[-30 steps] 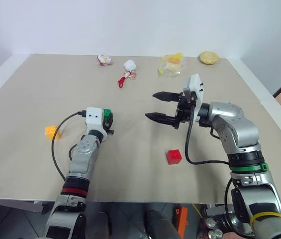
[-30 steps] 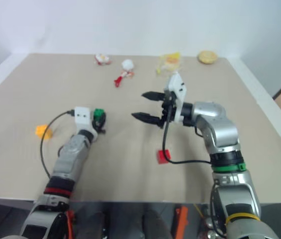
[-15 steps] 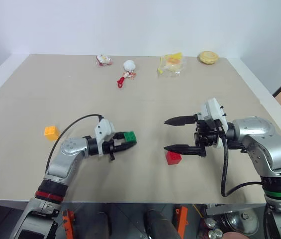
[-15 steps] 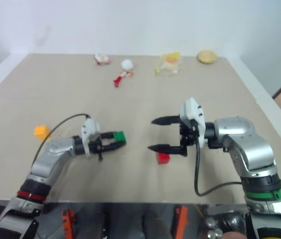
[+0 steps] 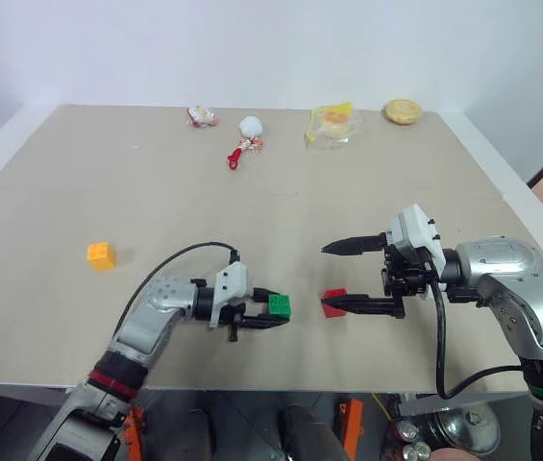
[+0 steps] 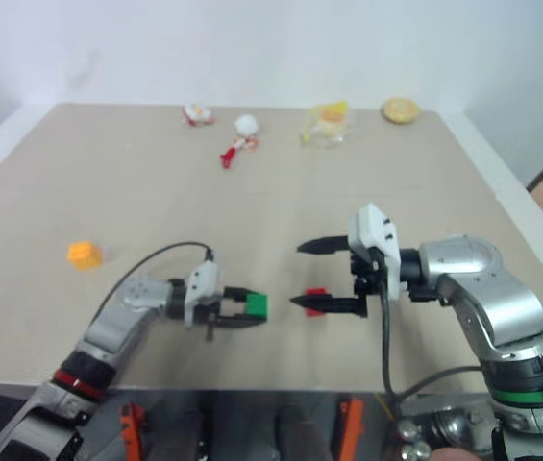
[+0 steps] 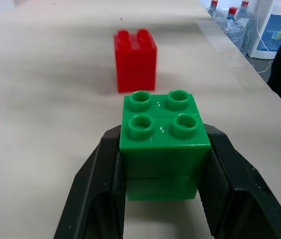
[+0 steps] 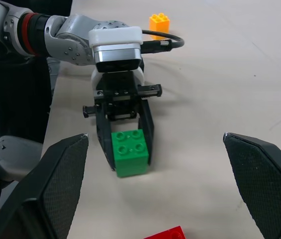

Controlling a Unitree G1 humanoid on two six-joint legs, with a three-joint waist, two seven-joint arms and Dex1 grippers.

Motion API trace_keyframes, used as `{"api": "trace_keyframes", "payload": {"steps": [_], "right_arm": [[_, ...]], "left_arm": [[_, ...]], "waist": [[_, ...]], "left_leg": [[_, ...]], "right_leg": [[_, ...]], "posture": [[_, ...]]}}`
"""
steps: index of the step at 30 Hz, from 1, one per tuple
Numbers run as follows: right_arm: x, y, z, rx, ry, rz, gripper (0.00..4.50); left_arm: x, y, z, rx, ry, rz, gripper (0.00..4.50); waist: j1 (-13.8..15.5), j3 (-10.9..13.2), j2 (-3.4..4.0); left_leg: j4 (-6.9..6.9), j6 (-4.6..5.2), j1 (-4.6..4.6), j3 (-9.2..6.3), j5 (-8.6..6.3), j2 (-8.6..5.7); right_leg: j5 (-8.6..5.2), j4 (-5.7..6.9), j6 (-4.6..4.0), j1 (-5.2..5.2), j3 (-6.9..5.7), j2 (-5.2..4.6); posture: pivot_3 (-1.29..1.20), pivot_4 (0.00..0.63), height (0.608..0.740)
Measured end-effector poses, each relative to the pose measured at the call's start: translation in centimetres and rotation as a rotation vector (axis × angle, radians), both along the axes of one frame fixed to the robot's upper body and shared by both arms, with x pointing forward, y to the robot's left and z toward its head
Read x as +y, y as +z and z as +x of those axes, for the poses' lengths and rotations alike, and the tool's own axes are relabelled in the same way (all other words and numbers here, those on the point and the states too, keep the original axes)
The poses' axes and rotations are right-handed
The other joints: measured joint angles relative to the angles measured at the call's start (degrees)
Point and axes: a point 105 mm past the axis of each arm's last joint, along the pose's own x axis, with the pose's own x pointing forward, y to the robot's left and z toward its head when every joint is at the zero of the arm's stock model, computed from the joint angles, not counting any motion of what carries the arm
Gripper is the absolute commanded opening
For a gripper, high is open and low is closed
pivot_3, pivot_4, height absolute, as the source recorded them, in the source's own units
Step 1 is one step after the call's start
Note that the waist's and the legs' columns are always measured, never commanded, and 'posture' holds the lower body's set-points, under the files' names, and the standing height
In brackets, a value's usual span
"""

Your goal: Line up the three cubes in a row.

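Closest to us, near the front edge of the tan table (image 5: 79, 173), our left gripper (image 5: 273, 313) is clamped on the green cube (image 5: 280, 305), one black finger on each side, studs facing up. In the left wrist view the cube (image 7: 161, 142) sits squeezed between the two fingers (image 7: 98, 189), right at the tabletop, though we can't tell if it's actually touching it.

Just beside it, toward our right, the red cube (image 5: 333, 302) sits on the table with a small gap between the two. Our right gripper (image 5: 336, 277) points left with its jaws spread wide and nothing in them; the lower finger lies right by the red cube, the upper one hangs over the table farther back.

The orange-yellow cube (image 5: 101, 255) is well apart, off on the left side of the table.

Way at the far edge: a small red-and-white toy (image 5: 202, 116), a white ball toy with a red handle (image 5: 246, 136), a yellow wrapped snack (image 5: 332, 123) and a round yellow pastry (image 5: 404, 111).
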Motion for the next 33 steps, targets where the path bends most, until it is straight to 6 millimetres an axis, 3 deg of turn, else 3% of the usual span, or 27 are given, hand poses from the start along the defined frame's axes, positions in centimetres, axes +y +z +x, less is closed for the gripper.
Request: {"api": "trace_keyframes", "payload": {"steps": [24, 32, 33], "right_arm": [[0.05, 0.21, 0.27, -0.005, -0.027, 0.022, 4.5], [0.11, 0.26, 0.21, -0.003, -0.023, 0.027, 4.5], [0.11, 0.26, 0.21, -0.003, -0.023, 0.027, 4.5]], "left_arm": [[-0.37, -0.65, 0.42, 0.037, -0.033, 0.03, 1.34], [-0.26, -0.52, 0.74, 0.035, -0.006, 0.024, 4.3], [-0.2, -0.36, 0.84, 0.034, 0.002, 0.016, 4.46]], "waist": [[0.0, 0.0, 0.0], [0.0, 0.0, 0.0], [0.0, 0.0, 0.0]], "left_leg": [[0.03, 0.01, 0.02, -0.03, -0.01, 0.0], [0.0, 0.01, 0.0, -0.03, -0.01, 0.0], [-0.01, 0.01, 0.0, -0.03, -0.01, 0.01]], "right_leg": [[0.01, 0.0, 0.03, 0.05, -0.01, 0.01], [0.0, 0.0, 0.02, 0.02, -0.01, 0.02], [0.0, 0.0, 0.02, 0.02, -0.01, 0.02]], "posture": [[0.0, 0.15, 0.74], [0.0, 0.15, 0.74], [0.0, 0.15, 0.74]]}}
